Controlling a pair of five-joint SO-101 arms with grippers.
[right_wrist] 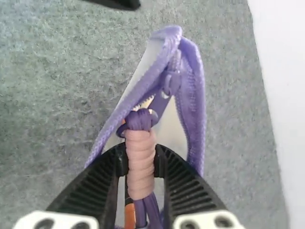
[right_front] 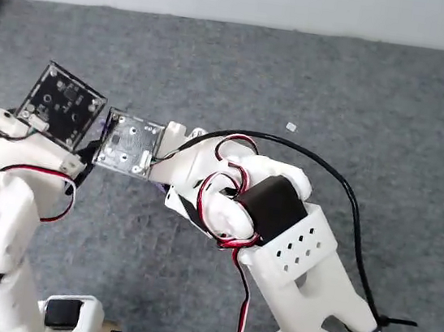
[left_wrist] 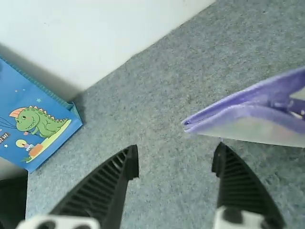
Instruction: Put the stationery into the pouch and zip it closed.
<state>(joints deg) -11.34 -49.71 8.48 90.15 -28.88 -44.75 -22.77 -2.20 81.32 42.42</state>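
**Zipping step: right has the pull, left waits open**

The right gripper (right_wrist: 141,155) is clamped tight on the peach cord-wrapped zipper pull (right_wrist: 139,136) of the purple fabric pouch (right_wrist: 191,90), which stretches out over the grey carpeted table (right_wrist: 47,71). The left gripper (left_wrist: 176,152) gapes wide, holding nothing, just short of the pouch's far end. Next, I'd judge, left pinches that end as an anchor and right draws the slider along.

A grey, felt-like tabletop (right_front: 378,96) meets a plain white wall (left_wrist: 71,38). A blue paper bag printed with a green dinosaur (left_wrist: 33,129) stands against the wall, and a tiny white scrap (right_front: 291,127) lies on the grey surface.
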